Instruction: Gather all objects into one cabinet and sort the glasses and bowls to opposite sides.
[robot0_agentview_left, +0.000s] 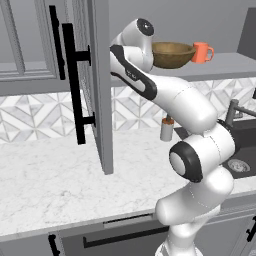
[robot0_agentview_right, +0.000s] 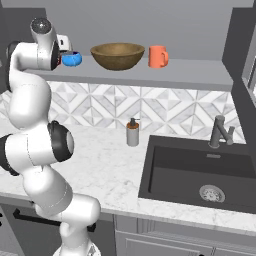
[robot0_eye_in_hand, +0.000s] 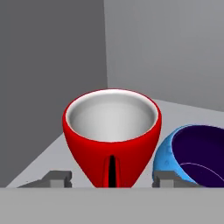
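A red mug (robot0_eye_in_hand: 111, 131) stands upright on the grey cabinet shelf (robot0_eye_in_hand: 192, 114) near the left wall, its handle toward the hand. My gripper (robot0_eye_in_hand: 113, 178) is open, with one fingertip (robot0_eye_in_hand: 57, 177) on each side of the mug's base and a gap to each. A squat blue mug (robot0_eye_in_hand: 197, 153) sits close on its right. In the right base view the blue mug (robot0_agentview_right: 71, 58), the wooden bowl (robot0_agentview_right: 117, 55) and the orange mug (robot0_agentview_right: 158, 56) stand in a row on the shelf (robot0_agentview_right: 190, 74). The bowl (robot0_agentview_left: 172, 54) and orange mug (robot0_agentview_left: 201, 52) sit right of the arm.
The tall grey cabinet door (robot0_agentview_left: 98, 85) with its black bar handle (robot0_agentview_left: 75, 85) stands open left of the arm. Below are a soap dispenser (robot0_agentview_right: 132, 132) on the marble counter (robot0_agentview_left: 55, 180), the dark sink (robot0_agentview_right: 200, 170) and a faucet (robot0_agentview_right: 220, 131).
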